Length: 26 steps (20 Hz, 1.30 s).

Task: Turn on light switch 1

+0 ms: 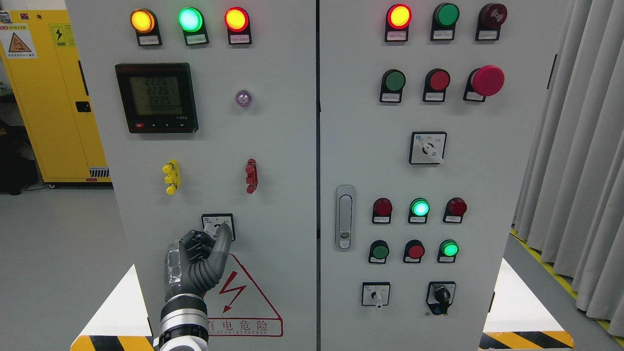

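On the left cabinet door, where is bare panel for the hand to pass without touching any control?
Bare panel lies between the yellow handle and red handle, and right of the left hand up to the door edge. It is crowded at the rotary switch, where the hand's fingers are, and along the top lamps and meter.

switch (218, 226) knob hidden behind left hand (197, 261), button labels too small — meter (156, 97) digits blurred

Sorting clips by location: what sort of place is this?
Probably an industrial electrical or training room: a grey control cabinet with lit round indicator lamps, a yellow safety cabinet, and black-yellow hazard floor tape.
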Motion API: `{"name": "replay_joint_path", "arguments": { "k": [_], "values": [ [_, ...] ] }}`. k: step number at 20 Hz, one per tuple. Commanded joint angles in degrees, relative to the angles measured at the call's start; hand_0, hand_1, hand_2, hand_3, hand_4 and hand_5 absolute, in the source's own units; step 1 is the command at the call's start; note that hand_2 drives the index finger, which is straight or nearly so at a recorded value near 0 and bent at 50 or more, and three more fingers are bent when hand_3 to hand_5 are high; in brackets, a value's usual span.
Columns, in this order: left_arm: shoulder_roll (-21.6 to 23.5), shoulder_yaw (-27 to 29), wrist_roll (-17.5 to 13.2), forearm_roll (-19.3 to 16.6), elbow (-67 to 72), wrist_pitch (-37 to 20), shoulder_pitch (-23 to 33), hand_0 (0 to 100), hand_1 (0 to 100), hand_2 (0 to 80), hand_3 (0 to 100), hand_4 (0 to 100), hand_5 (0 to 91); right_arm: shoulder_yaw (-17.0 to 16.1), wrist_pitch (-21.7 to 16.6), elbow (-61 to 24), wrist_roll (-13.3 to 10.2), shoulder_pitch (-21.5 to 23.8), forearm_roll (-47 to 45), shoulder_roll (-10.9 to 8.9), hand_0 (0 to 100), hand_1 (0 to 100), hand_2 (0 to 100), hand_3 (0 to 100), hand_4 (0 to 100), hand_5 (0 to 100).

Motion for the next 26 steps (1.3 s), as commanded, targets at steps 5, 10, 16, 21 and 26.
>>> {"name": "replay_joint_path", "arguments": {
  "k": [5,10,16,21,26],
  "values": [
    [0.03,0.06,0.62,0.07,0.01,0.17,0.13,46,57,62.8,93,81,81.2,0.0,-0.05,0.0,0.05,0.0,0.0,0.0,0,50,4,0,0,0],
    [0.03,0.06,0.62,0.15,0.01,0.17,0.13,49,59,62.8,93,81,81.2,0.0,-0.05,0.0,0.05,0.0,0.0,0.0,0,50,4,0,0,0],
    [0.03,0.06,0.54,0.33,0.01,-0.18,0.05,33,57,63.9,93,81,81.0,0.0,-0.05,0.0,-0.04,0.0,0.0,0.0,0,50,4,0,0,0],
    [-0.06,0.06,0.54,0.42,0.01,-0.36,0.05,26,55,64.4,93,81,81.0,0.0,-0.05,0.0,0.05,0.0,0.0,0.0,0,50,4,0,0,0],
    [-0.06,0.06,0.62,1.21,-0.08,-0.44,0.22,21,54,64.4,94,81,80.7,0.0,-0.05,0.0,0.05,0.0,0.0,0.0,0,50,4,0,0,0]
  ]
}}
